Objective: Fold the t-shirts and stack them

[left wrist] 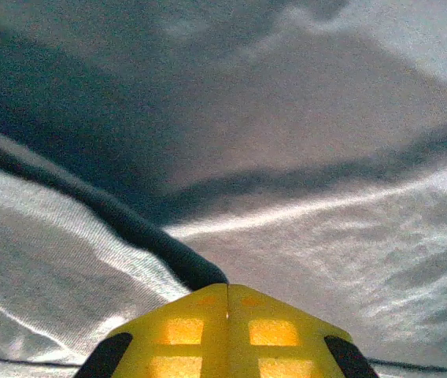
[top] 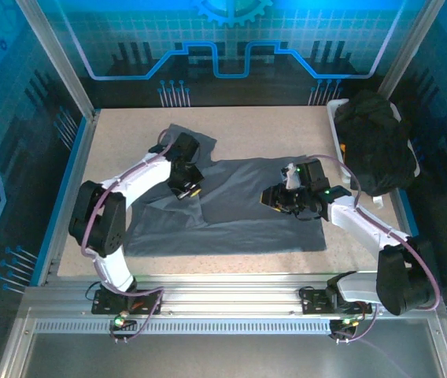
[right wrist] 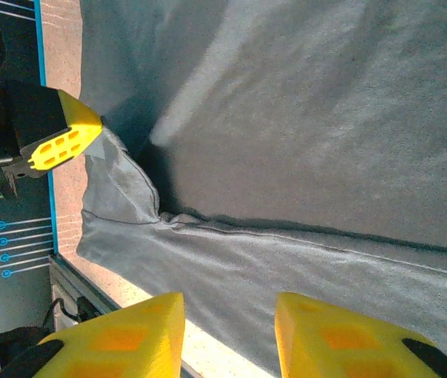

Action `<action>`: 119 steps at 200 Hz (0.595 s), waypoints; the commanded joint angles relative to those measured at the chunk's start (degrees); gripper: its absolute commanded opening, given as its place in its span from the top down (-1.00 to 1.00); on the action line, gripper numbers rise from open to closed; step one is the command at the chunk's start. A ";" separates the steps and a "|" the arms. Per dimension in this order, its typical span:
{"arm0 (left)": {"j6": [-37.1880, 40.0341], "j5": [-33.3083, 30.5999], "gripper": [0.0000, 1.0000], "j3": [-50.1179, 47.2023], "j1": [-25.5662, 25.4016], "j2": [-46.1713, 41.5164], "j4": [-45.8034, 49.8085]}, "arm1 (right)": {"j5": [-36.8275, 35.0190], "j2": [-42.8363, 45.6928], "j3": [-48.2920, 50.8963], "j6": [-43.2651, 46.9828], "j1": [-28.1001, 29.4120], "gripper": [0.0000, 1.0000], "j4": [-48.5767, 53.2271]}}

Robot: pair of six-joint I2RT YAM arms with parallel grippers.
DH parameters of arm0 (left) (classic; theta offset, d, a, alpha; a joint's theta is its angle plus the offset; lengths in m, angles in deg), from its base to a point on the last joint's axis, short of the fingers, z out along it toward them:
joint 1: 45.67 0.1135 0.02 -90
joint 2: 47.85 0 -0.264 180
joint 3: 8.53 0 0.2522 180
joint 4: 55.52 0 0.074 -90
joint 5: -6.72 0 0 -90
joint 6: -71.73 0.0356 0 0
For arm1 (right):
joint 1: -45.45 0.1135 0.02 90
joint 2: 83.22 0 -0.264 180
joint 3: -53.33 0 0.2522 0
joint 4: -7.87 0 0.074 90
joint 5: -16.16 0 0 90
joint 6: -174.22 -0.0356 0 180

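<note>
A slate blue-grey t-shirt (top: 247, 209) lies spread across the middle of the table, its left part folded over. My left gripper (top: 186, 189) is just above that left part. In the left wrist view its yellow fingertips (left wrist: 227, 287) meet, and a dark ridge of cloth (left wrist: 129, 224) runs right up to them. My right gripper (top: 275, 198) hovers over the shirt's middle. In the right wrist view it (right wrist: 230, 319) stands open above the shirt's hem (right wrist: 302, 236), with nothing between the fingers. The black t-shirts (top: 374, 142) are heaped at the back right.
The black heap sits in a white bin (top: 335, 110) by the right wall. Metal frame posts and blue panels enclose the table. The front rail (top: 231, 303) runs just beyond the shirt's near hem. Bare tabletop (top: 286, 130) shows behind the shirt.
</note>
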 commanded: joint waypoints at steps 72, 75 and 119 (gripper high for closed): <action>13.28 -3.87 1.00 5.97 -3.53 7.46 8.45 | 0.73 -2.18 -2.35 0.78 -1.10 0.30 1.38; 13.29 -4.10 1.00 5.96 -3.53 7.46 8.38 | 0.73 -2.18 -2.47 0.78 -1.08 0.30 1.41; 11.59 -8.41 0.01 5.34 -3.88 2.72 5.33 | -4.62 -0.65 -2.19 0.67 -1.05 0.27 5.63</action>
